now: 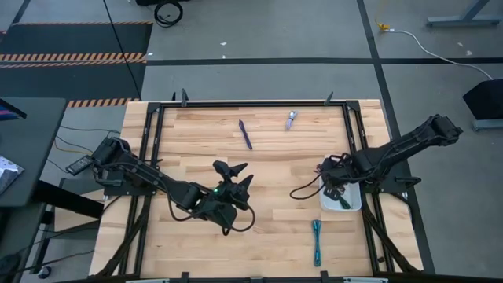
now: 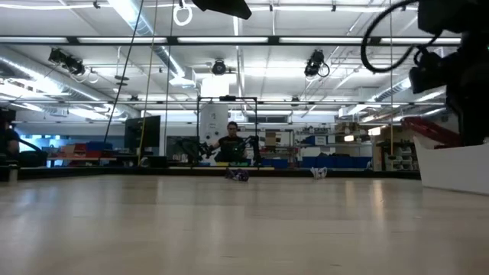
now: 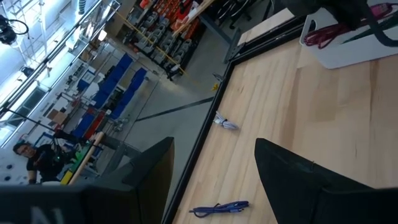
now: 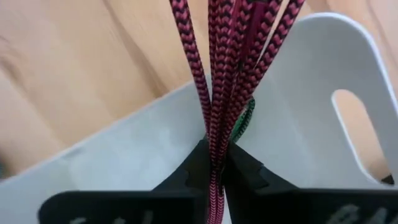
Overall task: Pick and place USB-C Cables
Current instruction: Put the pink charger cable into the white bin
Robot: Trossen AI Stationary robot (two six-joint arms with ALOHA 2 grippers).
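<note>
Maroon red cable strands are filling the right wrist view, pinched tight between the right gripper fingers, which are closing on the bundle directly over the white tray. Wooden table is spreading across the high view, carrying both arms. On its left half the left arm is reaching toward the middle, and the left gripper is hovering with its fingers spread apart, holding nothing. At the right edge the tray is sitting just under the right gripper, with the green cable lying inside it; a green patch is also showing behind the maroon strands in the right wrist view. Near the front edge, just left of the tray, the teal cable is lying straight on the wood. Toward the far side the dark purple cable is lying well apart from both grippers, and the silvery lilac cable is resting near the far edge.
</note>
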